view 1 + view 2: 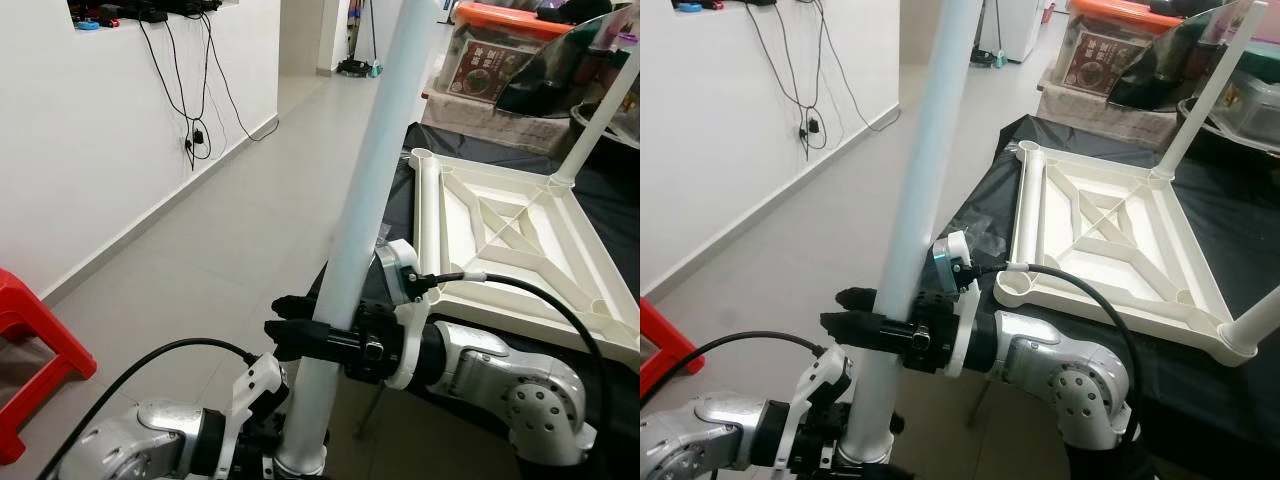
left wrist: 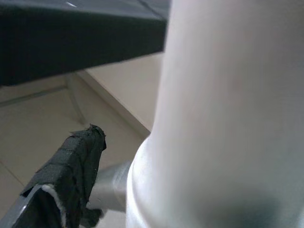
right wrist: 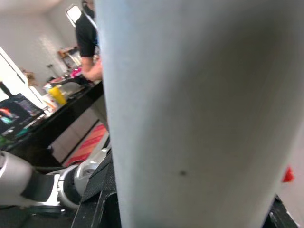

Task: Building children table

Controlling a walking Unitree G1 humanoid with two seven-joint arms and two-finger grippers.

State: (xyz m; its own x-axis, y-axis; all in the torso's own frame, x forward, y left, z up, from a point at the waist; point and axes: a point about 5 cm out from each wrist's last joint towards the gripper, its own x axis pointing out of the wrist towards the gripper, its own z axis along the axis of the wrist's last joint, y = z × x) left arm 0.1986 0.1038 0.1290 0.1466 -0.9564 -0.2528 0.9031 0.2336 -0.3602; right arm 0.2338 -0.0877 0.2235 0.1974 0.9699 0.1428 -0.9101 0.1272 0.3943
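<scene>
Two grippers are at one loose table leg [image 1: 365, 190]: the right gripper [image 1: 300, 335] has its black fingers clenched round the white tube partway up its length, one finger passing in front of it and one behind, while the left gripper [image 1: 265, 400] is lower, near the flared foot end of the same tube. Whether the left fingers are clamped cannot be told; the left wrist view has one padded fingertip [image 2: 71, 175] standing just beside the flared collar, apart from it by a narrow gap. From those fingers the leg's long axis runs upward and forward, tilted away from the robot toward its right, so its far end leans over toward the tabletop [image 1: 520, 240]. That tabletop lies upside down on a black cloth [image 1: 1240, 400] to the robot's right and ahead, ribbed underside up. Counted there: four corners, two legs already standing in sockets, one at the far right corner [image 1: 600, 110] and one at the near right corner [image 1: 1258, 322], and one open round socket plainly seen at the far left corner [image 1: 421, 155], with the near left corner [image 1: 1012, 285] also looking unfilled. By my judgement the right arm, nearer the tabletop, must swing the tube across to the near left socket. One red stool [image 1: 30, 350] stands well apart on the floor at the left.
</scene>
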